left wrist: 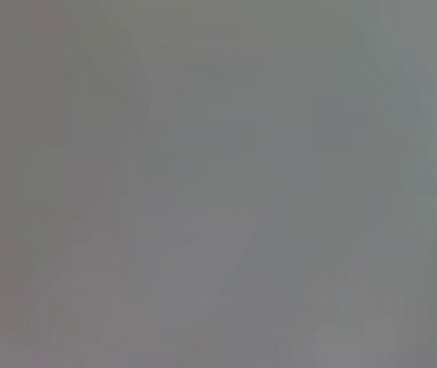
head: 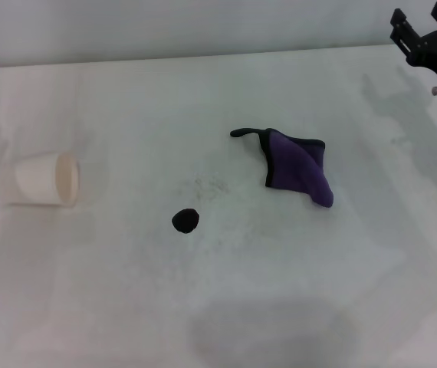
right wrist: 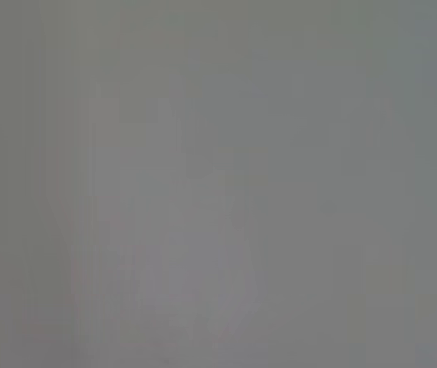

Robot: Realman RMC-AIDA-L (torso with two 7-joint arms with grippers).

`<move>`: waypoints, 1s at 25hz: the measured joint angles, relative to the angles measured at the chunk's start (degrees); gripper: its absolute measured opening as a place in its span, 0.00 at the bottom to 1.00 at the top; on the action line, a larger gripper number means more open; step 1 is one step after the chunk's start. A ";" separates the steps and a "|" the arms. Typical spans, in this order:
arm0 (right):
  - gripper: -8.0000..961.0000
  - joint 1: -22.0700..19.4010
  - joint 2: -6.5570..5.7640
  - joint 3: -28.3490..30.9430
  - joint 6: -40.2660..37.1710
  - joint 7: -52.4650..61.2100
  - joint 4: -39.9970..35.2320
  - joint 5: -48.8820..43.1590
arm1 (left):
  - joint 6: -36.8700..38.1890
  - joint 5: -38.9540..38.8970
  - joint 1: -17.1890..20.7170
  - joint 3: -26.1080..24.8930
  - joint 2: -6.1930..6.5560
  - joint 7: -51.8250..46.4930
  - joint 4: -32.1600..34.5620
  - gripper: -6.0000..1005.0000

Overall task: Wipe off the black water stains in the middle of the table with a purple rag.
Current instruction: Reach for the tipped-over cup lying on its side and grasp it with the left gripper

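Lying flat on the white tabletop (head: 218,307), the purple rag (head: 299,167) sat right of centre, its black loop pointing left. The black water stains (head: 185,221) sat near it, apart, to its front-left. A paper cup (head: 46,179) lay tipped over at far left. The right gripper (head: 425,34) hung at the far right corner, holding nothing, its jaws open.

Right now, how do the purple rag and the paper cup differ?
The purple rag lies flat and folded, right of the black stain; the paper cup lies tipped on its side, far left. The rag is dark with black trim; the cup is plain white. Both rest untouched on the table.
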 joint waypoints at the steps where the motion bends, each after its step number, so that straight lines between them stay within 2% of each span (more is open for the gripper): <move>1: 0.76 0.10 -0.03 -0.22 -0.09 0.08 0.00 0.00 | 0.00 -0.03 0.03 -0.02 0.00 0.00 0.01 0.89; 16: 0.76 -0.44 -0.13 -0.37 0.09 0.30 0.37 0.16 | -1.57 -0.95 0.80 -0.08 -0.17 -0.33 0.18 0.89; 20: 0.76 -0.83 -0.16 -0.38 0.30 0.41 0.37 0.08 | -2.08 -3.59 0.83 -0.12 -0.26 -3.57 0.34 0.89; 25: 0.76 -1.86 -0.19 -0.92 0.30 0.43 0.10 0.02 | -2.27 -2.33 1.91 0.37 0.02 -9.43 3.56 0.89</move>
